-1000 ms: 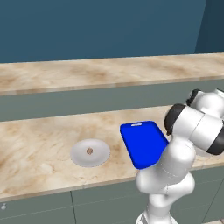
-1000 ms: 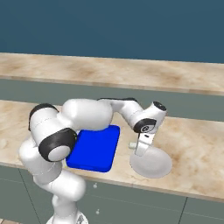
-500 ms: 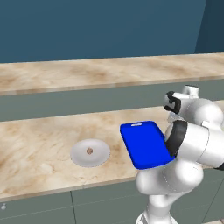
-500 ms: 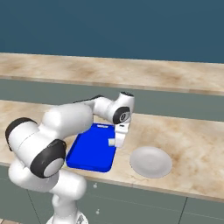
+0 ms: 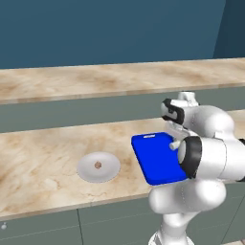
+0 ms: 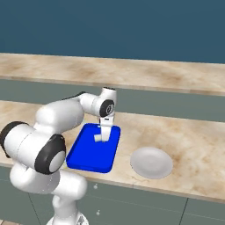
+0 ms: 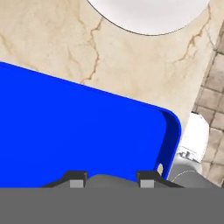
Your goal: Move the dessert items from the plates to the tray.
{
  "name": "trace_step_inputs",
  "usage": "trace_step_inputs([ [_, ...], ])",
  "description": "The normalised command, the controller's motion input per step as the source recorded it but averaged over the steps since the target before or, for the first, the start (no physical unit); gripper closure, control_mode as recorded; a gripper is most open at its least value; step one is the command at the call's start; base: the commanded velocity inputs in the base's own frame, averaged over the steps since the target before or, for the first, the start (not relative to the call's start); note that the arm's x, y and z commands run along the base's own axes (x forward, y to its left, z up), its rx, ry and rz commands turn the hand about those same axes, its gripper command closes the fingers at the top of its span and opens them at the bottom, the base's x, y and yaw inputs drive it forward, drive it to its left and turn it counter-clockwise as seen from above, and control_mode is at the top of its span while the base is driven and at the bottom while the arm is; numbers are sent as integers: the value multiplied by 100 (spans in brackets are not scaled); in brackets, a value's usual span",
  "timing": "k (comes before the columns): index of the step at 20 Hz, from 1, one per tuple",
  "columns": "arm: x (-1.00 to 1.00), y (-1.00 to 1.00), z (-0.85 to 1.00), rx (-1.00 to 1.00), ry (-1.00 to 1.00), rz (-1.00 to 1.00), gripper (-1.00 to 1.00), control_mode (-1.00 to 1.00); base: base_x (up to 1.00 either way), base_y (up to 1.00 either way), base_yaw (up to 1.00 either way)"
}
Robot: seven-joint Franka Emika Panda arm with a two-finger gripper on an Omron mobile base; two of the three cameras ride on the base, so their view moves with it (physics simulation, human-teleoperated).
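Note:
My gripper (image 6: 103, 137) hangs over the middle of the bright blue tray (image 6: 93, 151), shut on a small whitish cylinder (image 6: 99, 138). In the hand view the cylinder (image 7: 109, 180) sits as a pale lump between my dark fingertips (image 7: 77, 177), with the tray (image 7: 78, 127) spread below. A bare round plate (image 6: 151, 162) lies right of the tray and appears at the top of the hand view as the plate (image 7: 148, 13). A second plate (image 5: 98, 167), left of the tray (image 5: 157, 158), carries a small brown chunk (image 5: 97, 165).
The tray and both plates lie on a marble counter (image 5: 38, 158) near its front edge. A raised back counter (image 5: 95, 81) runs behind it under a dark blue wall. My white arm (image 5: 206, 148) covers the tray's right side in the left base view.
The arm has swung from above the right plate leftward to over the tray, carrying the whitish piece. The right plate now lies bare. The brown chunk's plate has not moved.

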Motion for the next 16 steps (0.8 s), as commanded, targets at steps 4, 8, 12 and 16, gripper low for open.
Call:
trace_step_inputs([
  [4,39,39,-3,8,0,3,100,-100,0,0,0],
  [8,49,32,-16,7,0,0,100,-100,0,0,0],
  [12,50,33,-23,8,0,0,100,-100,0,0,0],
  [16,41,34,-38,0,1,0,100,-100,0,0,0],
])
